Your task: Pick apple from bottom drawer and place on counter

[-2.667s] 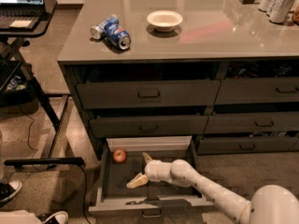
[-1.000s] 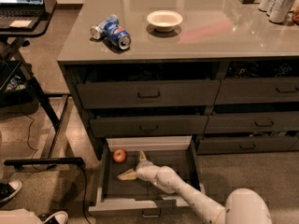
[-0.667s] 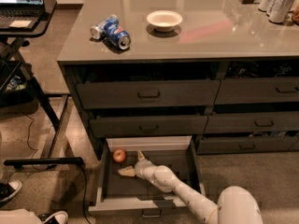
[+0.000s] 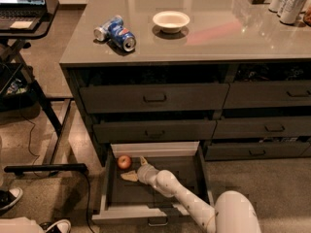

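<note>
The step in hand is the reach for the apple (image 4: pixel 124 161); nothing has been gripped yet. The bottom drawer (image 4: pixel 112 191) of the left stack stands pulled out, and the apple lies on its dark floor near the back left corner, just in front of the pale back panel.

The arm (image 4: pixel 181 194) runs in from the drawer's front right corner toward that back left corner. The gripper (image 4: pixel 134 169) sits low inside the drawer, just beside the apple on its right. Its jaws are spread wide and hold nothing. One pale finger points toward the back edge and the other toward the left edge, so the apple sits at their mouth rather than between them. Whether a finger already touches the fruit cannot be told.

By my reading, the next move is a short push toward the back left corner so the apple comes between the jaws, then a firm close. A round fruit may roll toward the back panel if nudged off centre, so the approach should be straight.

After that comes a lift over the drawer's front edge and up to the grey-brown surface (image 4: pixel 221 42) on top. There is bare room there to the right of the white bowl (image 4: pixel 171 21) and the tipped blue can (image 4: pixel 116 31) near its left edge.
</note>
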You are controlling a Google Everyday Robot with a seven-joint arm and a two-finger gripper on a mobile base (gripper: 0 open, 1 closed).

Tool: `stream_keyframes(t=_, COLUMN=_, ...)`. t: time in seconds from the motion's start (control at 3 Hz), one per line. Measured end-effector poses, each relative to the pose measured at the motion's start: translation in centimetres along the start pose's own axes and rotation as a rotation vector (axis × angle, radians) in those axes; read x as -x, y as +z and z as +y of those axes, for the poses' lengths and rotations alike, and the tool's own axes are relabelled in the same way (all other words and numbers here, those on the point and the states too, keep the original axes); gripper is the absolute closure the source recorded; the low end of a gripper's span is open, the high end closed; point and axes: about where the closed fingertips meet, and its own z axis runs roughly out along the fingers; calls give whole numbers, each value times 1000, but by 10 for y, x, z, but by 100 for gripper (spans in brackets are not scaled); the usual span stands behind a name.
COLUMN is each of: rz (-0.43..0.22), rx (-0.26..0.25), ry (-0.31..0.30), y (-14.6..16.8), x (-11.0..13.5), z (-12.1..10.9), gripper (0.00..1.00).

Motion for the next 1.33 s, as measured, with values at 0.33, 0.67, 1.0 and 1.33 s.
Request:
stream_keyframes(t=0.33, rz=-1, rx=13, ry=6, y=14, x=-3, z=1, gripper=17)
stream_keyframes(t=0.67, rz=-8, rx=34, ry=7, y=30, x=-4, z=2, gripper=22)
stream_keyframes(t=1.0, rz=-11, rx=45, ry=3, y=43, x=-3, z=-2, gripper=31)
stream_keyframes(t=1.33, rz=-14, rx=60, ry=-1, y=54, x=-2, z=-4, gripper=29)
